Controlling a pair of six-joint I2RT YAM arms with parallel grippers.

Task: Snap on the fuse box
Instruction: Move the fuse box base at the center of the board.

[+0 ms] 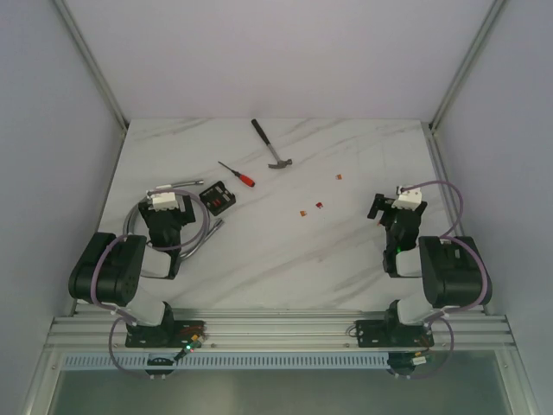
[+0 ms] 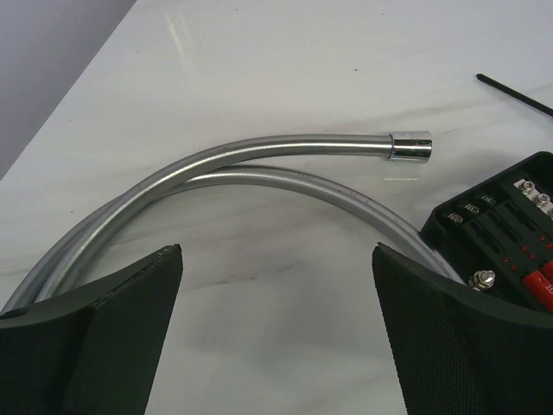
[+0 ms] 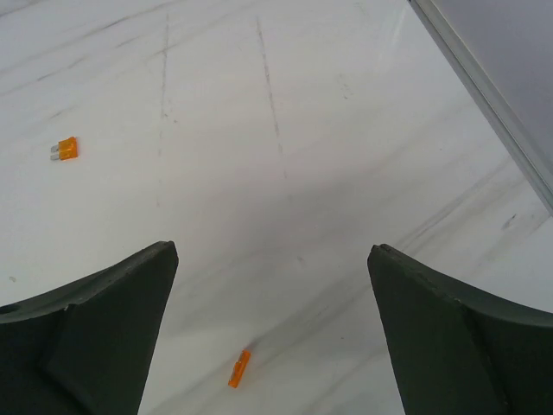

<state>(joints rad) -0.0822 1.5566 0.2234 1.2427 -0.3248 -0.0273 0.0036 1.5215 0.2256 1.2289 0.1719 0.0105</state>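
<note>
The fuse box (image 1: pixel 218 197) is a small black square box with red fuses on its face, lying on the white table left of centre. In the left wrist view its corner (image 2: pixel 505 233) shows at the right edge, partly hidden behind my right finger pad (image 2: pixel 449 346). My left gripper (image 1: pixel 164 207) (image 2: pixel 276 251) is open and empty, just left of the box, over a coiled hose. My right gripper (image 1: pixel 377 207) (image 3: pixel 272 246) is open and empty at the right side, far from the box.
A silver flexible hose (image 1: pixel 143 238) (image 2: pixel 259 151) curls around the left gripper. A red-handled screwdriver (image 1: pixel 238 175) and a hammer (image 1: pixel 275 149) lie behind the box. Loose orange fuses (image 1: pixel 302 213) (image 3: pixel 239 367) lie mid-table; another (image 3: pixel 67 149) lies farther off.
</note>
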